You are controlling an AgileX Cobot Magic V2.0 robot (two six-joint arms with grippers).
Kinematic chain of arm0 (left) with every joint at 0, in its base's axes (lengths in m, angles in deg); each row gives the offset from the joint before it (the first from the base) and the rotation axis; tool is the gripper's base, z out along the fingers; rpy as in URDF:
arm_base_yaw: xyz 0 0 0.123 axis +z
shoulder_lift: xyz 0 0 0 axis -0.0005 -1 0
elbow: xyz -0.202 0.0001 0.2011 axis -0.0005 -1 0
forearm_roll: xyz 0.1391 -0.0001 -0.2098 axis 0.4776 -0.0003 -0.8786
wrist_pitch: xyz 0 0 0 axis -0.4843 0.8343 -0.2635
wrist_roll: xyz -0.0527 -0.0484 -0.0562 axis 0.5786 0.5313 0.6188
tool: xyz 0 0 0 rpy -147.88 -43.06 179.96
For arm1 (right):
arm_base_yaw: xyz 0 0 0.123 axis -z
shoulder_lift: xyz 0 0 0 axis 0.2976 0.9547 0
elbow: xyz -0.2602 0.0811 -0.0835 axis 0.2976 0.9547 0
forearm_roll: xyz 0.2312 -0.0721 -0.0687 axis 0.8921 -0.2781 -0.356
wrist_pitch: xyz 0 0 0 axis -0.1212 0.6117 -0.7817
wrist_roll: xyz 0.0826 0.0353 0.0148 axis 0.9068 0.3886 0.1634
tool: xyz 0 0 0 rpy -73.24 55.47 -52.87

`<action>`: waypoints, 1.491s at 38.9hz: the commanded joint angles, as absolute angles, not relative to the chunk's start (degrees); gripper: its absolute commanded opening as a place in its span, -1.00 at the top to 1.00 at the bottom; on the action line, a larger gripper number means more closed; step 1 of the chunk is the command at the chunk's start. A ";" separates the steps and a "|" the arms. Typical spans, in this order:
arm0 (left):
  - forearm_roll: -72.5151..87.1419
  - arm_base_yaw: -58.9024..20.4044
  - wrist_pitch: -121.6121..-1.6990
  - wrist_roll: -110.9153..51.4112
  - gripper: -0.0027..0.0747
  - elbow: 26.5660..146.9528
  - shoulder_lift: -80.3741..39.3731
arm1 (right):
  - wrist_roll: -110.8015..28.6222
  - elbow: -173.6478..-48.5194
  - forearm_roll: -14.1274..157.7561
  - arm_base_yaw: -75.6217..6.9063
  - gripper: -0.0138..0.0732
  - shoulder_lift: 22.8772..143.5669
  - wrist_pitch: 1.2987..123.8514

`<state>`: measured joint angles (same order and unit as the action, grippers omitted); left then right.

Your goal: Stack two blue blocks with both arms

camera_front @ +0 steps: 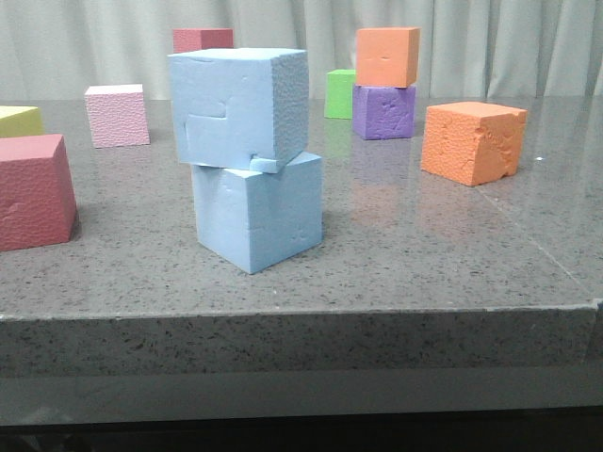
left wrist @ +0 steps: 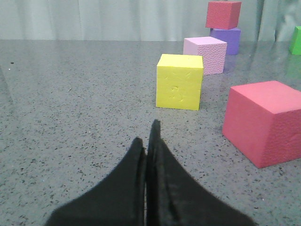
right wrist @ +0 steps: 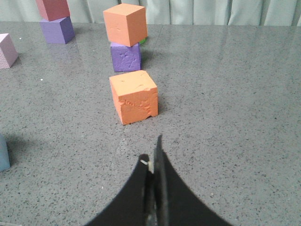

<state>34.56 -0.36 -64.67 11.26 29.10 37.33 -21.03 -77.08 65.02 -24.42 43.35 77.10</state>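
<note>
Front view: two blue blocks stand stacked near the front edge of the grey desk point(camera_front: 452, 273). The upper block point(camera_front: 240, 108), marked with rectangular grooves and chipped at a lower corner, rests on the lower block point(camera_front: 259, 212), turned slightly relative to it and overhanging it toward the left. Neither hand appears in this view, and nothing touches the stack.

Around the stack lie other cubes: a red cube point(camera_front: 33, 193) at the left edge, a pink cube point(camera_front: 118, 115) behind it, a yellow cube point(camera_front: 19, 121) at the far left, a green cube point(camera_front: 341, 92) at the back, an orange cube point(camera_front: 388, 56) resting on a purple cube point(camera_front: 383, 111), and a chipped orange cube point(camera_front: 471, 141) to the right.

Left wrist view: the left hand point(left wrist: 150, 136) is clenched, its dark pointed fingers pressed together and holding nothing. It sits low over bare desk, with the yellow, pink and red cubes ahead of it; no blue block shows here.

Right wrist view: the right hand point(right wrist: 155, 153) is likewise clenched and holds nothing, its tips pointing toward the chipped orange cube, well apart from it. A sliver of a blue block point(right wrist: 3, 153) shows at the frame's edge, off to the side and apart from the hand.
</note>
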 commanded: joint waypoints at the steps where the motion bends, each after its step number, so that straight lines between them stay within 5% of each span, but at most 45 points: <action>1: 34.09 -0.23 -69.45 11.19 0.98 28.93 38.41 | -21.47 -78.72 64.93 -24.16 0.84 43.60 72.52; 16: 34.09 -0.23 -69.45 11.19 0.98 28.93 38.41 | -21.70 -77.64 61.52 -24.11 0.84 43.60 70.05; 42: 34.09 -0.23 -69.45 11.19 0.98 28.93 38.31 | -22.72 -49.31 61.39 -15.60 0.84 23.33 57.84; 58: 34.09 -0.23 -69.45 11.19 0.98 28.93 38.31 | -22.72 -49.43 61.47 -15.60 0.84 23.17 59.08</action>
<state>34.56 -0.36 -64.67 11.26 29.10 37.33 -22.34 -49.08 61.51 -16.03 24.27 64.22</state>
